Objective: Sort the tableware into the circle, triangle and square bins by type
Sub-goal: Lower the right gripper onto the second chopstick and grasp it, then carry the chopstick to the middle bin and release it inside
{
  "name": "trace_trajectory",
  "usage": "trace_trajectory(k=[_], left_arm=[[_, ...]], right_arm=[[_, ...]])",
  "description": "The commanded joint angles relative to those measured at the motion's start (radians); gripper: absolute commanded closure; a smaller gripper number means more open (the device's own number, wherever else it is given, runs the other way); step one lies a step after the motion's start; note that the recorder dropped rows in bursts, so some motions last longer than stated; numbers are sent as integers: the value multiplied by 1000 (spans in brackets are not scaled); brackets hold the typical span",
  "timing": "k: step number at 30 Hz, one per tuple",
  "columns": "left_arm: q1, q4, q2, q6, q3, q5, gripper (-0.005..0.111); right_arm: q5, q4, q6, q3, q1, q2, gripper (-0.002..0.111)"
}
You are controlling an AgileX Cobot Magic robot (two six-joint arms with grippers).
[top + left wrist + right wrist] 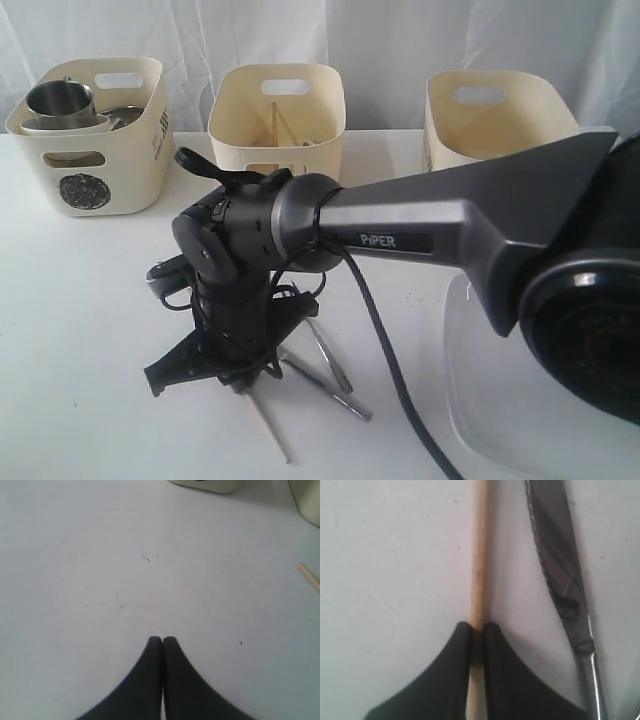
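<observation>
My right gripper (244, 378) reaches across to the middle of the table, pointing down. In the right wrist view the right gripper (477, 626) is shut on a wooden chopstick (481, 555), which lies along the tabletop; its free end (270, 430) sticks out toward the front. A steel knife (559, 565) lies just beside it, among steel cutlery (335, 378). My left gripper (162, 639) is shut on nothing and hovers over bare table. The circle bin (95, 185) holds a steel mug (60, 98) and bowls.
The middle bin (277, 140) holds a chopstick (274, 125); a third bin (490, 120) stands at the back right. A large white plate (490, 420) lies at the front right under my right arm. The far end of the chopstick in my right gripper shows in the left wrist view.
</observation>
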Motion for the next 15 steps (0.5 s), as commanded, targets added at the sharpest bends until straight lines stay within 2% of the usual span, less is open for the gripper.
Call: trace_trajectory(k=[1,3,11,15], left_arm=[[2,1,-4,0,8,46,107],[2,1,-4,0,8,46,107],[2,1,-4,0,8,46,107],[2,1,-4,0,8,46,107]], right_arm=[[-4,40,-101,-31,-56,-40,108],[-4,163,-218,-53,-117,-77,108],[64,1027,-788,-71,-477,-131,108],[95,1254,-947,-71,-599,-131,108]])
